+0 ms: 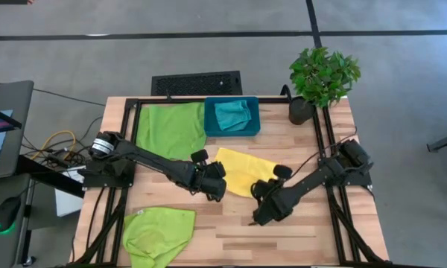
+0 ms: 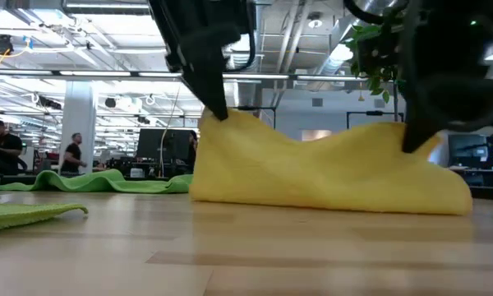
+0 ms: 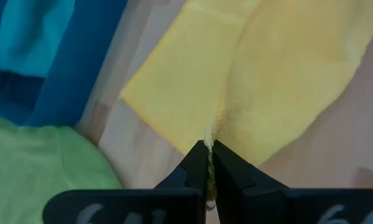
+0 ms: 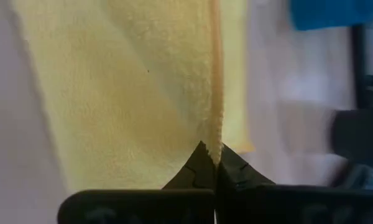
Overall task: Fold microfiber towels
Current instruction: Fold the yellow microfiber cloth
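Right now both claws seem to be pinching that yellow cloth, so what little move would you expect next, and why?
Probably carrying the pinched edge across together, then lowering it to fold the towel. The left gripper and right gripper are each shut on an edge of the yellow towel, and the low view shows both pinched points raised while the rest sags on the table.

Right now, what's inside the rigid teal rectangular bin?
The rigid teal bin holds one crumpled teal microfiber towel. The towel covers most of the floor, so anything beneath it cannot be seen.
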`<state>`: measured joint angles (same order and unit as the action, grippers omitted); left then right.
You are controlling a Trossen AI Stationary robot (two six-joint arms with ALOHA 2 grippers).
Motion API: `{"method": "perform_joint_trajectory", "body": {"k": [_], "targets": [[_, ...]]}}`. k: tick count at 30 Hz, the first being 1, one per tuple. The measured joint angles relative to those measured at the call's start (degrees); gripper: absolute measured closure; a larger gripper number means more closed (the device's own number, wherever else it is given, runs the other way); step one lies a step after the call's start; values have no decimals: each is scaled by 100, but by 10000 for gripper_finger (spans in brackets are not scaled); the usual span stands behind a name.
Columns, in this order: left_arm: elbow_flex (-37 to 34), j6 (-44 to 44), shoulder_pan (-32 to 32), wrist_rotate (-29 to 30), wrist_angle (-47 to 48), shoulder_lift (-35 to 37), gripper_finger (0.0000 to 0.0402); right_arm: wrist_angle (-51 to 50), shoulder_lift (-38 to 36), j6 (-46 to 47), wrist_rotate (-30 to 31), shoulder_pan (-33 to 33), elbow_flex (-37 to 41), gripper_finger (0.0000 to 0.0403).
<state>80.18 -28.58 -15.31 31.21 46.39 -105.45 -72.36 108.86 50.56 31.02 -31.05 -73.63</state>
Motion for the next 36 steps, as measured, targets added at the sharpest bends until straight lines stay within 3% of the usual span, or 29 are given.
{"method": "perform_joint_trajectory", "body": {"k": [13,20,30,36], "targets": [[-356,777,855,-333,-770,-61,401,-496,4,-444,223,881,0,398],[-352,1430,1144,-826,-1244,-61,395,-500,4,-466,77,998,0,388],[-352,1604,1377,-812,-1370,-61,387,-489,9,-604,-117,1112,0,372],[-352,1748,1471,-845,-1497,-61,357,-474,9,-605,-266,1170,0,334]]}}
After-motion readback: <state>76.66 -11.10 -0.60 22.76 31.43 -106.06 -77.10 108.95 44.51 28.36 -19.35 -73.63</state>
